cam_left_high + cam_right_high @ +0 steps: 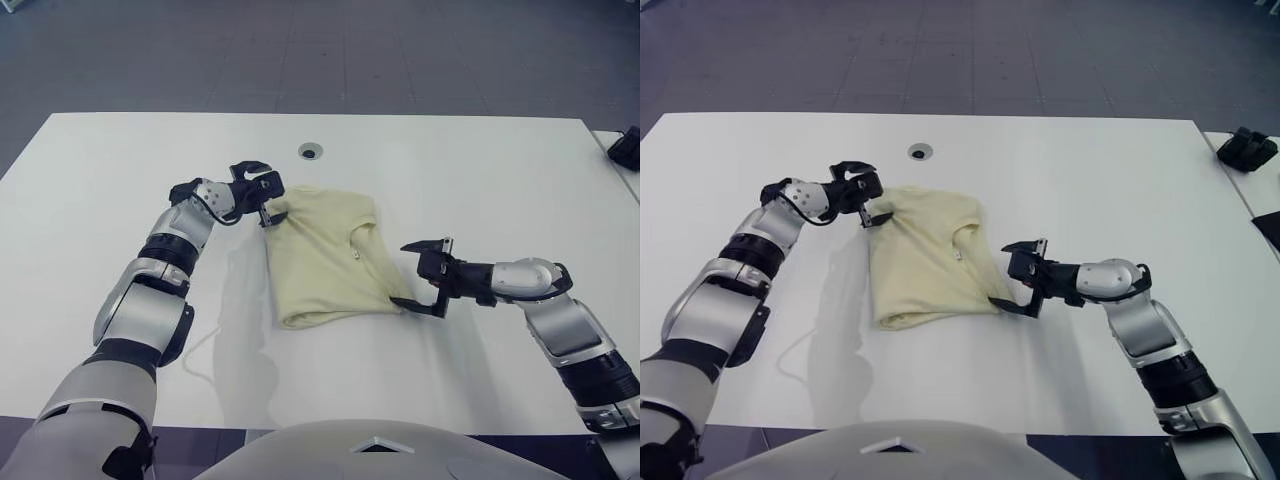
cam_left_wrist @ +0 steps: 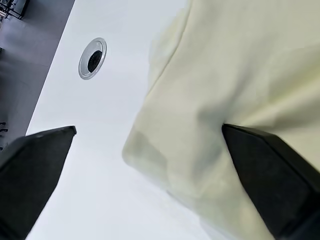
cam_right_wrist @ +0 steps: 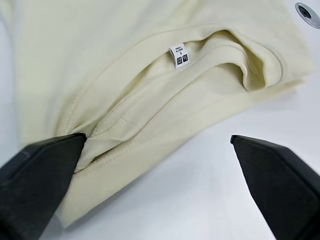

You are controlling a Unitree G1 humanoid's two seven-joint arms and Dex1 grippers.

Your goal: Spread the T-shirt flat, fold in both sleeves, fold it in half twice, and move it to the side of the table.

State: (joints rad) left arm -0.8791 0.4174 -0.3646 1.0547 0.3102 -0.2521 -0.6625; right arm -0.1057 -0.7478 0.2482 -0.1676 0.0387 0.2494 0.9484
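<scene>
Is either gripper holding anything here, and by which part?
Nothing is held: the left gripper and right gripper sit open at opposite corners of the T-shirt.

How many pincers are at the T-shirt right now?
2. The left pincer is open at the far left corner of the T-shirt; the right pincer is open at its near right edge.

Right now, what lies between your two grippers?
The folded T-shirt lies on the table between the left gripper and the right gripper, as the left eye view shows.
</scene>
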